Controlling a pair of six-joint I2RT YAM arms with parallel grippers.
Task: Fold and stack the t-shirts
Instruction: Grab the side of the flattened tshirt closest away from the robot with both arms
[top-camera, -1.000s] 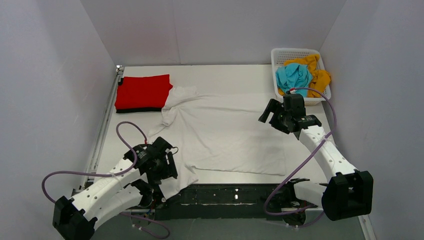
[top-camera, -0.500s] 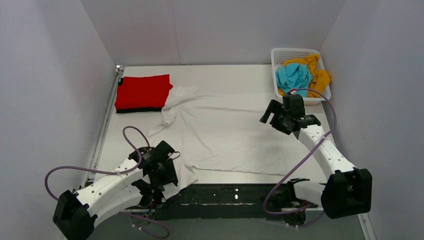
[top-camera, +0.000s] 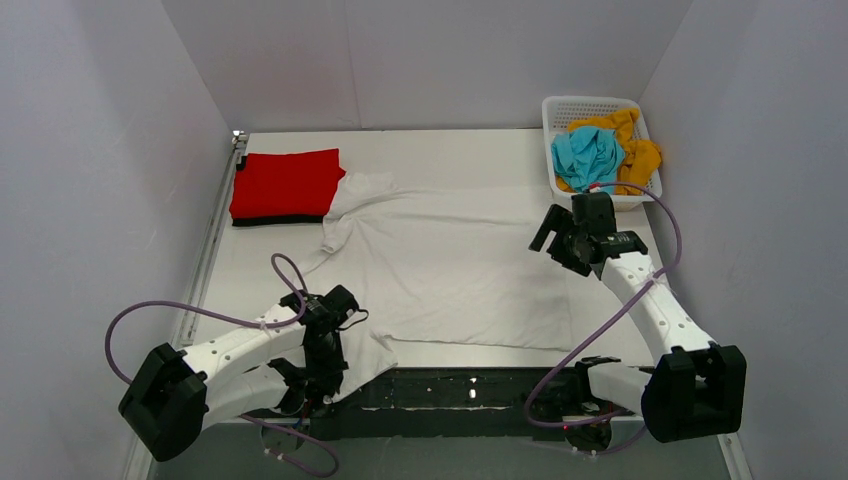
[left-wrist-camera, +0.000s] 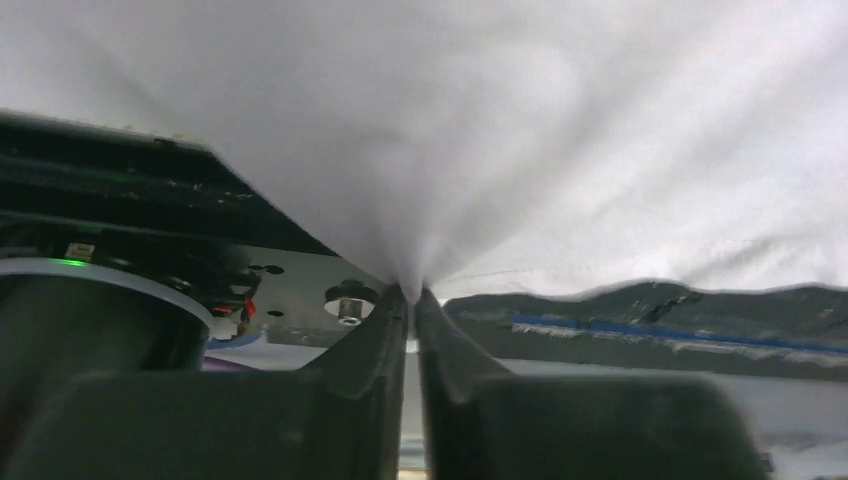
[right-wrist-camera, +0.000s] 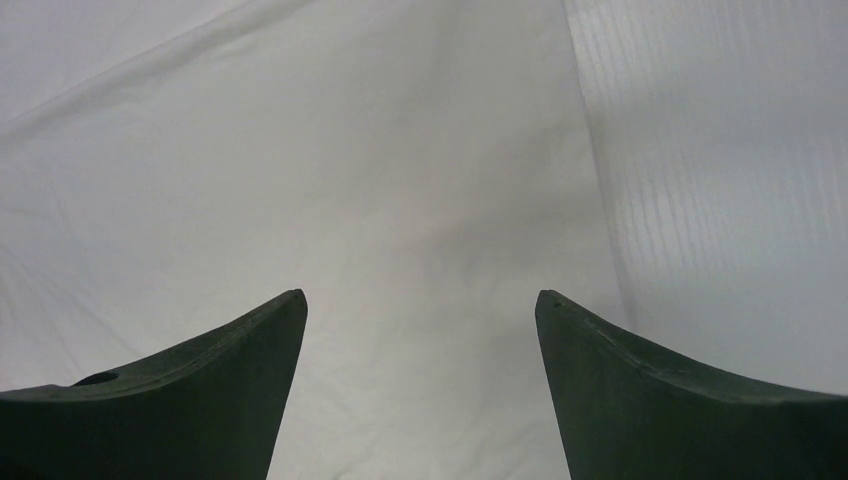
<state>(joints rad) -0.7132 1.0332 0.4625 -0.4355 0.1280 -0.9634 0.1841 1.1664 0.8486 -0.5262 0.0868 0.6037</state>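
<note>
From above, the white t-shirt (top-camera: 450, 265) is seen spread mid-table, with the red t-shirt (top-camera: 288, 180) folded atop the black t-shirt (top-camera: 262, 220) at far left. In the left wrist view, the left gripper (left-wrist-camera: 412, 292) is pinched on white fabric. In the right wrist view, the right gripper (right-wrist-camera: 420, 293) is spread wide over the shirt's right edge.

Plain pale walls (top-camera: 420, 60) enclosed a white table (top-camera: 440, 150) on three sides under soft, even light. A metal rail (top-camera: 212, 250) ran along its left edge and a black strip (top-camera: 450, 390) along its near edge.
</note>
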